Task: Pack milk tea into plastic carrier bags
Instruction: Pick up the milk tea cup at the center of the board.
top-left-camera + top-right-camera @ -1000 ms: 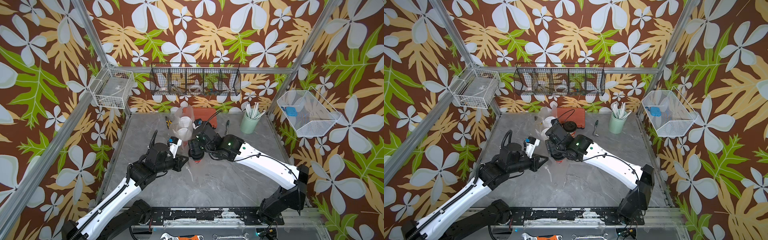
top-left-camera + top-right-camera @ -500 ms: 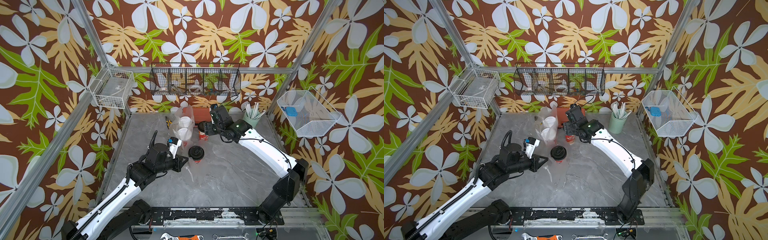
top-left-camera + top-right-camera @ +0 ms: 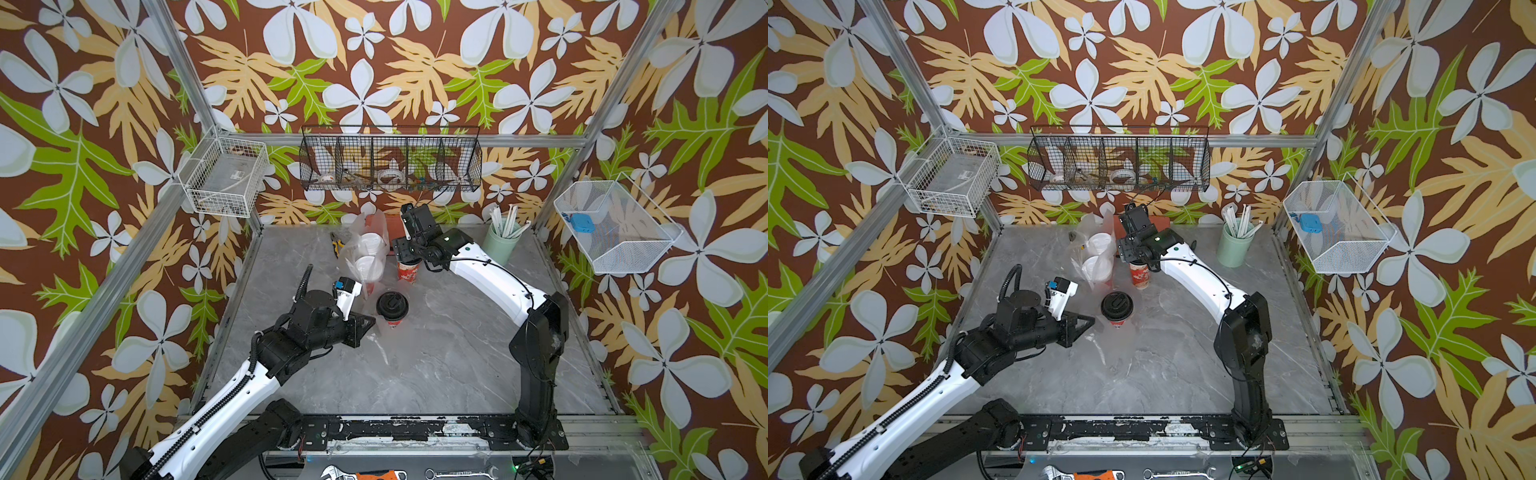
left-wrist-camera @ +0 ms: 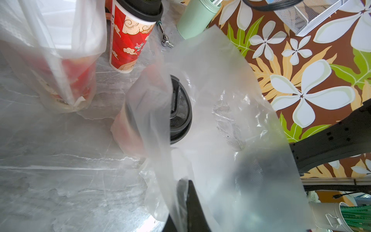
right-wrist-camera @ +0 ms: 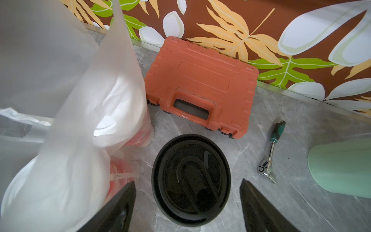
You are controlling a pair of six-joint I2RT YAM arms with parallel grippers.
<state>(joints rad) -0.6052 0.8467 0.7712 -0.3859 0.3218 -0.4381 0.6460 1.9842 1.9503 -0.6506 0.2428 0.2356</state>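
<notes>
Near the table's middle, a black-lidded red milk tea cup (image 3: 392, 308) (image 3: 1117, 308) stands with a clear plastic carrier bag (image 4: 220, 90) draped round it. My left gripper (image 3: 366, 323) (image 4: 185, 198) is shut on that bag's edge, just left of the cup. A second bag (image 3: 370, 237) (image 5: 80, 112) at the back holds two white-lidded cups (image 3: 365, 266). To that bag's right stands another black-lidded cup (image 3: 408, 272) (image 4: 130, 38) (image 5: 190, 176). Over that cup my right gripper (image 3: 409, 254) (image 5: 188, 202) hangs open, its fingers (image 5: 120, 206) either side of the lid and clear of it.
An orange tool case (image 5: 200, 86) lies against the back wall, with a ratchet (image 5: 271, 152) to its right. A mint-green cup of straws (image 3: 503, 245) stands at the back right. Pliers (image 3: 336, 244) lie left of the filled bag. Wire baskets hang on the walls.
My right arm has left the middle black-lidded cup and swung to the back, over the other black-lidded cup. The left arm has stayed put, still pinching the bag.
</notes>
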